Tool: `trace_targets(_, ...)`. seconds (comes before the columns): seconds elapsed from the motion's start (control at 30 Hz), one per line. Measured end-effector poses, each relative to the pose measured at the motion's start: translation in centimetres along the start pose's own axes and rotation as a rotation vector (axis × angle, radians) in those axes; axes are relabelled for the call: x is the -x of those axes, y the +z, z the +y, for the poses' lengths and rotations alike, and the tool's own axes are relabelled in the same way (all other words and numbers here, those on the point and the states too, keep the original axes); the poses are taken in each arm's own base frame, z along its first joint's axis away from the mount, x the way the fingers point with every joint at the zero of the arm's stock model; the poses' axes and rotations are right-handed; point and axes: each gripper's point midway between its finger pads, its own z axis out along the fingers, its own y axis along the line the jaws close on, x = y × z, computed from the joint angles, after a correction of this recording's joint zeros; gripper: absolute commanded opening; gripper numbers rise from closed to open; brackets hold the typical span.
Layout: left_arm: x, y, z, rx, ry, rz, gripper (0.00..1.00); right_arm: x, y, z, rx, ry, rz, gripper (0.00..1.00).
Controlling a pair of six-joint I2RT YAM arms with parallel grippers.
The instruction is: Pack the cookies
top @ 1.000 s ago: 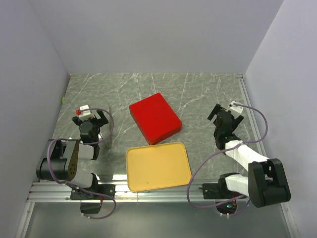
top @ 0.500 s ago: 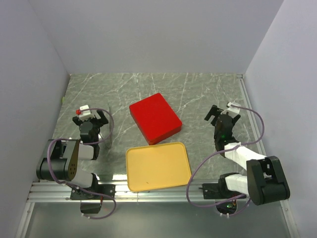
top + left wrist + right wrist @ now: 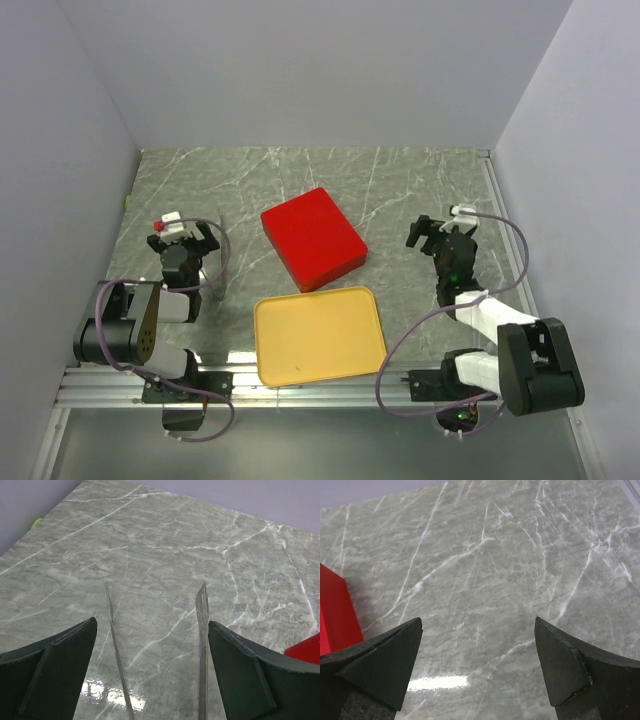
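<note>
No cookies show in any view. A red box (image 3: 312,238) lies shut in the middle of the table; its corner shows in the left wrist view (image 3: 306,648) and its edge in the right wrist view (image 3: 332,611). A shallow yellow tray (image 3: 320,335) lies empty in front of it. My left gripper (image 3: 183,236) (image 3: 152,625) is open low over bare table at the left, with two thin clear strips standing between its fingers. My right gripper (image 3: 441,229) (image 3: 478,622) is open and empty over bare table, right of the red box.
The grey marble table (image 3: 400,190) is walled at the back and on both sides. A metal rail (image 3: 330,385) runs along the near edge by the arm bases. Purple cables loop beside each arm.
My right gripper has swung a little to the left, toward the red box. The left arm, the box and the tray have not moved.
</note>
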Motion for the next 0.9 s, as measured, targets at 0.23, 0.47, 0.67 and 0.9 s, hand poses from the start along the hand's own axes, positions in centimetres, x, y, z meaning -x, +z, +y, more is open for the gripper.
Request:
trace_targets(0.23,0.0,0.0,-0.3,-0.007,0.001,0.001,0.99,0.5,-1.8,-6.7,-0.167,0.151,-0.081,1.0)
trace_targets(0.47,0.0,0.0,-0.3,-0.007,0.001,0.001,0.99,1.3,-1.7,-7.9,-0.186,0.161,-0.139,1.0)
trace_targets(0.67,-0.1,-0.1,-0.3,-0.009,0.002,0.001,0.99,0.0,-0.4,-4.9,-0.046,0.062,-0.08,1.0)
trace_targets(0.9,-0.1,-0.1,-0.4,-0.009,0.003,0.001,0.99,-1.0,0.0,-1.4,0.06,-0.041,-0.079,1.0)
